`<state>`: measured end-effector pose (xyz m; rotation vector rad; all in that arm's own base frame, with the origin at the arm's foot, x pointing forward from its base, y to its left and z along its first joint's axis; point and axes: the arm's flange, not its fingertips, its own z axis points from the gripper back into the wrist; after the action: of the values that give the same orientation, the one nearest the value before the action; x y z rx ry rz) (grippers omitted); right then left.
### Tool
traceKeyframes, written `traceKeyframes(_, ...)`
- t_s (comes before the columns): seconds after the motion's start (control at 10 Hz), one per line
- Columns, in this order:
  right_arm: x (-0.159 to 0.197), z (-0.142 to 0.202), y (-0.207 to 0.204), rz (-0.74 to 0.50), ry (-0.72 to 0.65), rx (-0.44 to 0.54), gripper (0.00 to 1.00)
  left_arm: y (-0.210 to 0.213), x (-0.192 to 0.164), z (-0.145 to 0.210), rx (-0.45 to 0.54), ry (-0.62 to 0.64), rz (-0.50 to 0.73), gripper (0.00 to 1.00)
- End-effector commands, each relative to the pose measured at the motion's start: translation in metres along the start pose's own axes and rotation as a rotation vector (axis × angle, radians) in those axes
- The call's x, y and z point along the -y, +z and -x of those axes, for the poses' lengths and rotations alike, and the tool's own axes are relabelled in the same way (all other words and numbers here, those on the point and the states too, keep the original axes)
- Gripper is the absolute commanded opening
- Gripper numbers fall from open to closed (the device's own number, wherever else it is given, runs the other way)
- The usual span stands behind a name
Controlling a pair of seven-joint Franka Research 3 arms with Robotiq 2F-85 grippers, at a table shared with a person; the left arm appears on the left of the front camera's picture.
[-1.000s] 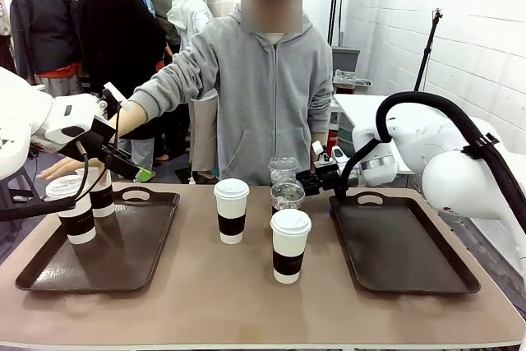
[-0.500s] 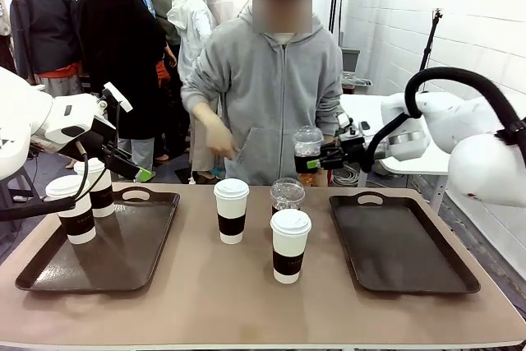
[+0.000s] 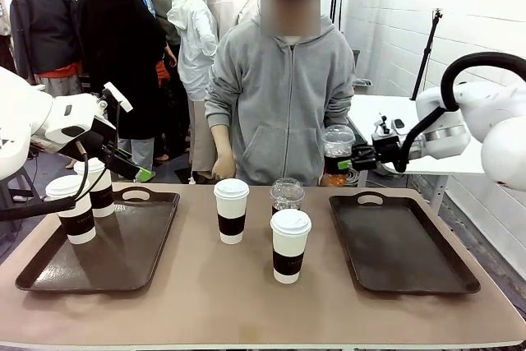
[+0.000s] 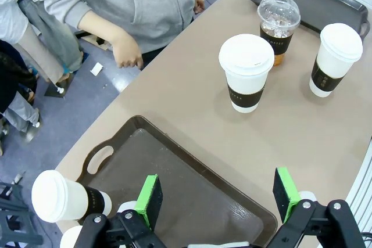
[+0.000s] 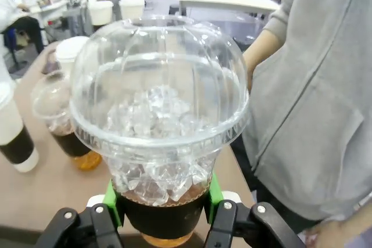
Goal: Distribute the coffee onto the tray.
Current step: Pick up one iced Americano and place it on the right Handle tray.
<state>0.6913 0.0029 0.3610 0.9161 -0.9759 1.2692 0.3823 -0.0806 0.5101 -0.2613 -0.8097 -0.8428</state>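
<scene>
OK, left to right. Dark brown plastic left tray (image 3: 123, 252) carries two tall white lidded paper cups with dark sleeves: front cup (image 3: 70, 207) at its left edge, rear cup (image 3: 100, 188) just behind it near the far corner. Left gripper (image 4: 218, 197) hovers above that tray, jaws spread wide. Mid-table, off both trays: third white paper cup (image 3: 231, 211), clear dome-lidded plastic cup of amber drink (image 3: 287, 196) just right of it, fourth white paper cup (image 3: 290, 246) nearer the robot. Matching dark brown right tray (image 3: 403, 248) sits beyond those. Right gripper (image 3: 349, 159) is clamped on the dark sleeve of a second dome-lidded iced cup (image 3: 338, 147), upright, in the air past the table's far edge, near the right tray's far-left corner. Person in grey hoodie (image 3: 279, 96) stands behind, arms down.
</scene>
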Motion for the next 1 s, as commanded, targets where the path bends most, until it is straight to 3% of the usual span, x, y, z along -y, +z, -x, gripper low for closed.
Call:
traceKeyframes(0.0,-0.028,0.008,0.013,-0.045,0.073,-0.001,0.62,-0.001,-0.003,0.002,0.004,-0.003,0.004,1.00)
traceKeyframes(0.5,-0.050,0.053,0.040,-0.106,0.117,0.086,0.62,-0.001,-0.003,0.002,0.004,-0.003,0.004,1.00)
traceKeyframes(0.9,-0.049,0.087,0.044,-0.036,0.113,0.107,0.62,-0.001,-0.003,0.002,0.004,-0.003,0.004,1.00)
